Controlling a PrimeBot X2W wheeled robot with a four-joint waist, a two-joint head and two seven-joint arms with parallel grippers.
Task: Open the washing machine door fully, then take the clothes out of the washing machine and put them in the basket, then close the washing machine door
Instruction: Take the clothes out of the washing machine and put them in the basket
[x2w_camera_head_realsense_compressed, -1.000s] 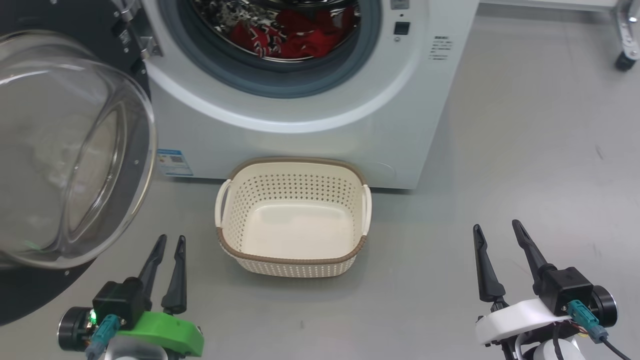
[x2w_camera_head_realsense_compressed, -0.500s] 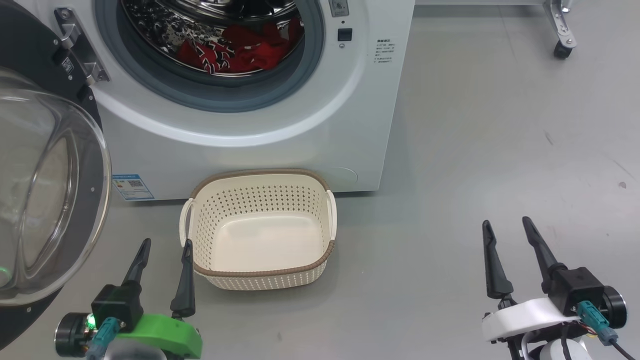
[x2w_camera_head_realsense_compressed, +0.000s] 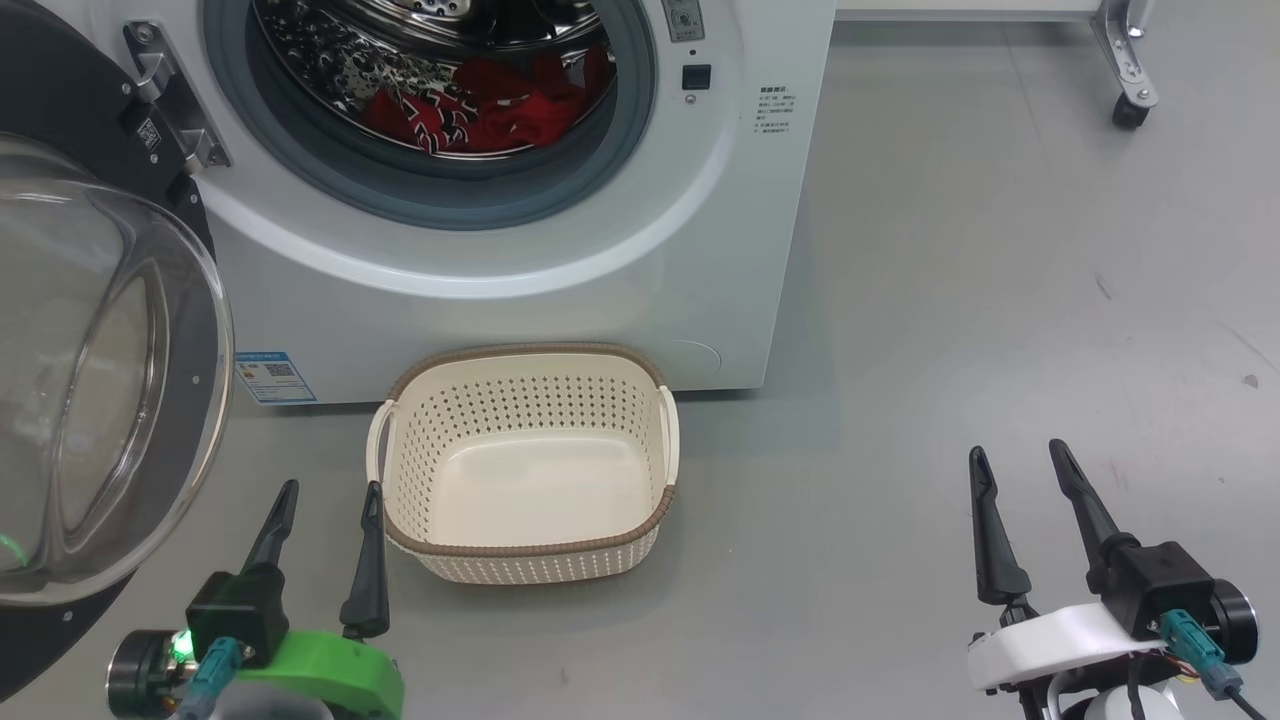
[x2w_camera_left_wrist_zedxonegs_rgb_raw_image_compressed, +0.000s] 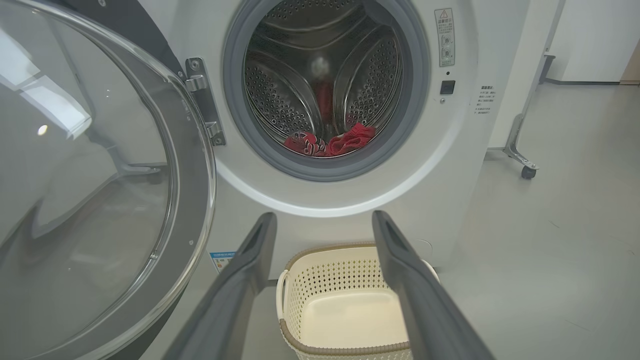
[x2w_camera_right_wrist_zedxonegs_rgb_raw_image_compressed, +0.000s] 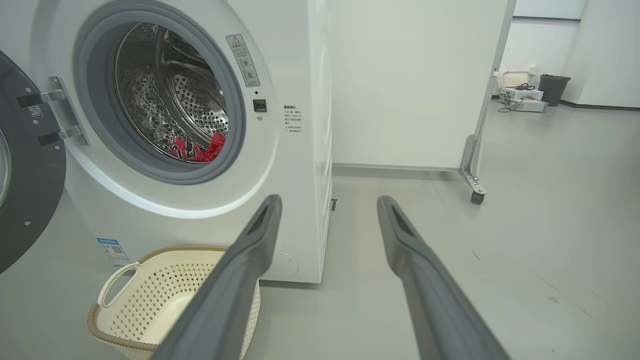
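Wider since 1s ago: L gripper (x2w_camera_head_realsense_compressed: 332, 487), lower left. R gripper (x2w_camera_head_realsense_compressed: 1016, 449) lower right; both spread wide, holding nothing. 1 clothes heap (x2w_camera_head_realsense_compressed: 480, 105) in washing machine (x2w_camera_head_realsense_compressed: 560, 310), top; 1 basket (x2w_camera_head_realsense_compressed: 530, 548) centre; 1 door (x2w_camera_head_realsense_compressed: 90, 360) open, left.

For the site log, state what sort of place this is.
Likely a lab or test room, not a home: the washing machine stands on bare grey floor beside a wheeled white partition, with white boxes and a bin beyond.
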